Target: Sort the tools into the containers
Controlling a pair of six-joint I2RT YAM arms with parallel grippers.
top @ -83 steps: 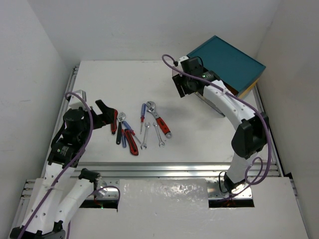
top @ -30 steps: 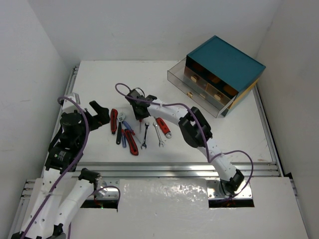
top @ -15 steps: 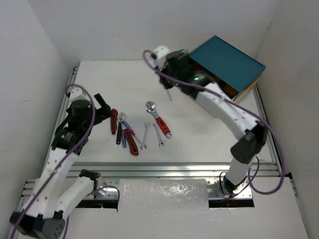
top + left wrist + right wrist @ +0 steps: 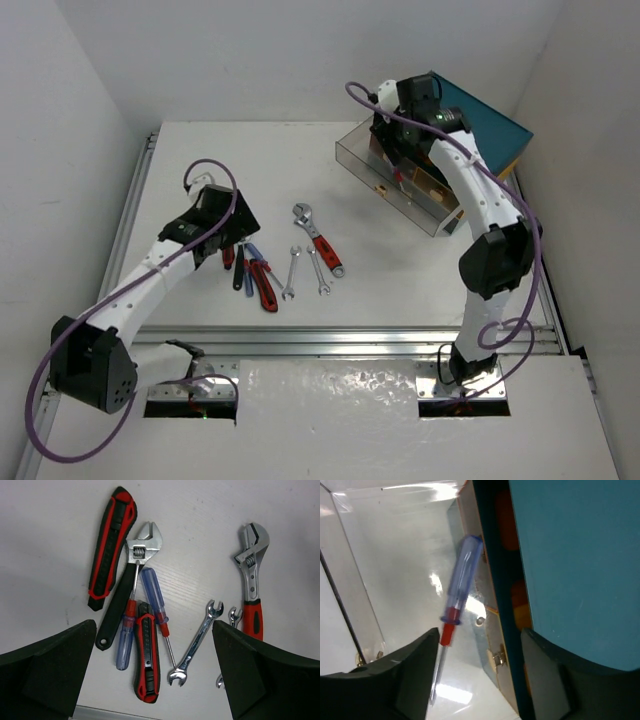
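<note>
Right wrist cam: blue-handled screwdriver (image 4: 456, 595) lies inside the clear drawer (image 4: 385, 545), pulled out of the teal-topped chest (image 4: 580, 555). My right end effector (image 4: 477, 652) hangs over it, fingers apart, gripping nothing. Left end effector (image 4: 155, 655) is wide open above red-and-black knife & black-handled wrench on desk (image 4: 45, 530).

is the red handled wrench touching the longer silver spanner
Apart. The left wrist view shows bare table between the red-handled wrench and the longer silver spanner, with the shorter spanner lying in that gap.
</note>
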